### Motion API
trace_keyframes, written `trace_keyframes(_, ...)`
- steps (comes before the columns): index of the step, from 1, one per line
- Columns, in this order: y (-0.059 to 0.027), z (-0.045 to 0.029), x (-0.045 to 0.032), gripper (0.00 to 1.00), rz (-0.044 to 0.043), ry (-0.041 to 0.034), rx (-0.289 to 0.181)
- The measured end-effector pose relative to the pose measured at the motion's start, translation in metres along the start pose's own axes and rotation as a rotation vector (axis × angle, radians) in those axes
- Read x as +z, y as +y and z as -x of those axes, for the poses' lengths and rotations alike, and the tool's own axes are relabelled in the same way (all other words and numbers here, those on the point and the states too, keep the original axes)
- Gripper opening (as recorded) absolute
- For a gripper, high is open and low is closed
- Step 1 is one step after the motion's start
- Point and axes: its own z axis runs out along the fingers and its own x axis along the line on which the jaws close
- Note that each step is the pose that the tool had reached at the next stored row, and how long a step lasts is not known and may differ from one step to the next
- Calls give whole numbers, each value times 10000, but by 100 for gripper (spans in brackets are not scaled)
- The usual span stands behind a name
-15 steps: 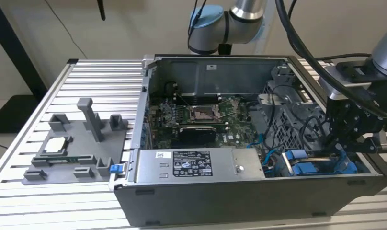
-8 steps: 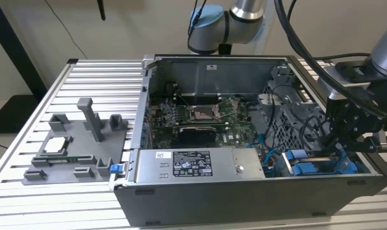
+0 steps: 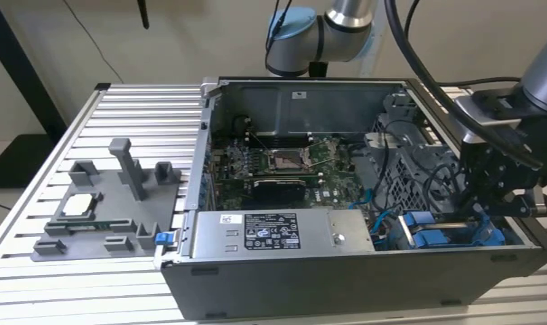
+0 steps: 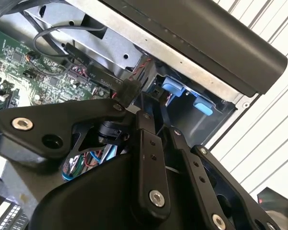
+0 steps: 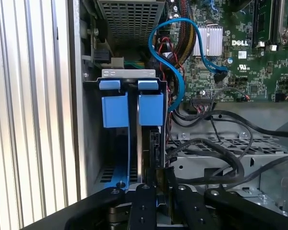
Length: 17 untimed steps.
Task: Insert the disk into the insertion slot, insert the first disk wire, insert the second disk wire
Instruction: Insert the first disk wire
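scene: an open dark grey tower computer case (image 3: 346,284) lies on its side on the slatted aluminium tabletop (image 3: 120,115). the black linkage gripper (image 5: 159,178) hangs inside the case, at the front corner on the exterior view's right.

disk: the flat silver-grey hard disk in its bright blue plastic carrier (image 5: 150,109) stands edge-on in the insertion slot (image 5: 92,143), a narrow bay of grey sheet metal. we judge it seated, since its blue tab lies level with the bay's mouth. a second blue carrier (image 5: 114,111) stands just beside it in the same bay.

fingers: in the second wrist view the fingers (image 4: 147,143) are drawn in close, with the tips meeting at a small black block. we judge them clenched. we cannot tell whether a plug is pinched between them. the tips are near the disk's exposed edge.

wires: loose black cables (image 5: 221,153) loop over the perforated cage beside the slot. a thin blue data cable (image 5: 175,62) arcs from the green motherboard (image 5: 240,72) towards the bay. we cannot tell whether either is plugged into the disk.

handling (our judgement): the disk is stiff, dense and sensitive to shock, so take it by the blue carrier tab, never by the label face. the wires are limp and springy, so take them by the hard plug body, not by the cord.
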Motion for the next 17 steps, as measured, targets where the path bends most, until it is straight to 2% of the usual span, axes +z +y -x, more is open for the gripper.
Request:
trace_keyframes(4, 2, -2, 37, 0, 0, 12, 0)
trace_keyframes(17, 3, 18, 46, 0, 0, 3, -3)
